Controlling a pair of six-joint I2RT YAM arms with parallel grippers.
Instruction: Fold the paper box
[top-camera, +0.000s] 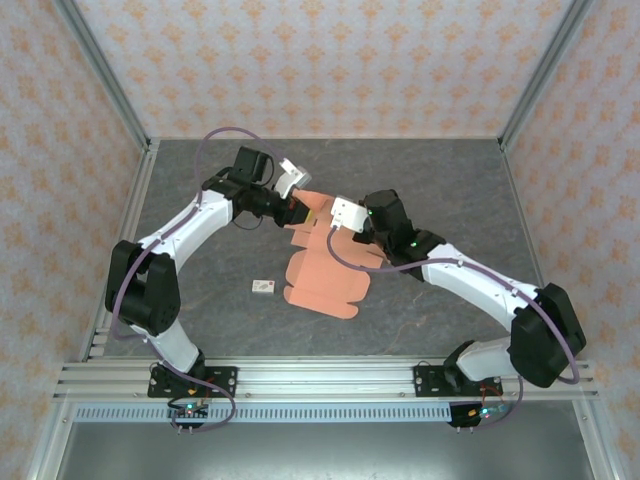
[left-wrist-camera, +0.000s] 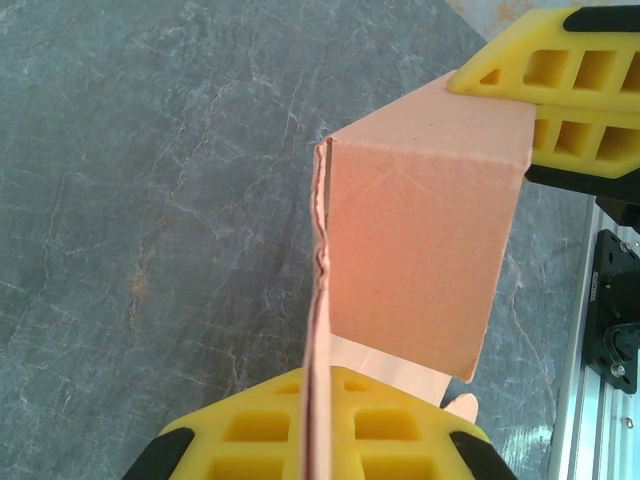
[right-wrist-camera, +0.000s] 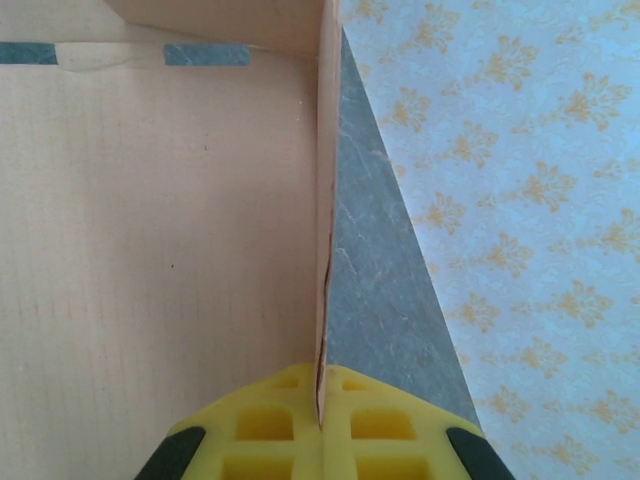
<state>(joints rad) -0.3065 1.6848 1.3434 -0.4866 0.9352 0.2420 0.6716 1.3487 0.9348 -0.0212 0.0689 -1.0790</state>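
One bench (top-camera: 200, 320), grey and marbled, carries everything listed below.

One paper box (top-camera: 322, 275), salmon-orange card, sits mid-bench between the two arms and is only partly formed. The near portion lies flat, its tabbed flaps spread toward the arm bases. The far portion is lifted, and the left wrist view shows two panels standing and meeting at a corner.

Two claws, each clamped on card:
- Left claw (left-wrist-camera: 318, 425): yellow pads are pinched tight on the thin edge of an upright panel at the far left of the box.
- Right claw (right-wrist-camera: 322, 425): it is likewise nipped closed on a standing wall, with the box's floor panel to one side and bare bench to the other.

One small white tag (top-camera: 263, 287) with a red mark lies just left of the flat flaps, not touching them. It is not part of the job.

Step in hand, by my reckoning: raising and squaring the walls at the far end, with most of the folding yet to do. The next move calls for the left claw to let go and pinch again while the right claw keeps its hold. Thin card will buckle if the two arms pull unevenly.
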